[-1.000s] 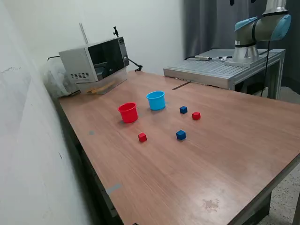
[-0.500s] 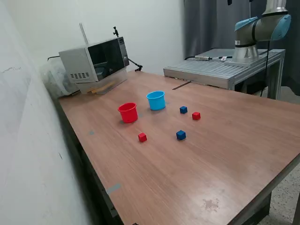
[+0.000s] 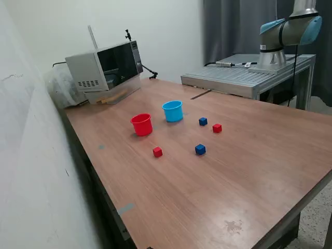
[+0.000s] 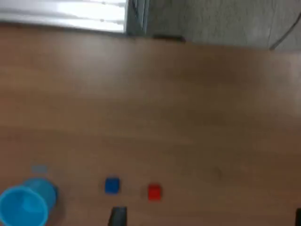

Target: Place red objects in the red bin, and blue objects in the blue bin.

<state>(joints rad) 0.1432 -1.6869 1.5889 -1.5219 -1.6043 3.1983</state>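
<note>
Wood-grain table [image 3: 249,171] is sitting unchanged since the earlier frames; I'm seeing nothing shifted. Red cup [image 3: 141,124] and blue cup [image 3: 173,111] are standing side by side, four cubes scattered near them. Only the wrist view is catching a dark fingertip [image 4: 117,217]; the claw is wide open.

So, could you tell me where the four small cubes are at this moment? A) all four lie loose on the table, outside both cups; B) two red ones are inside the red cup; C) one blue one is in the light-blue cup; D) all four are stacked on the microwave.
A: the exterior view shows the red cubes and blue cubes lying on the bare table, apart from the red cup and the light-blue cup.
</note>
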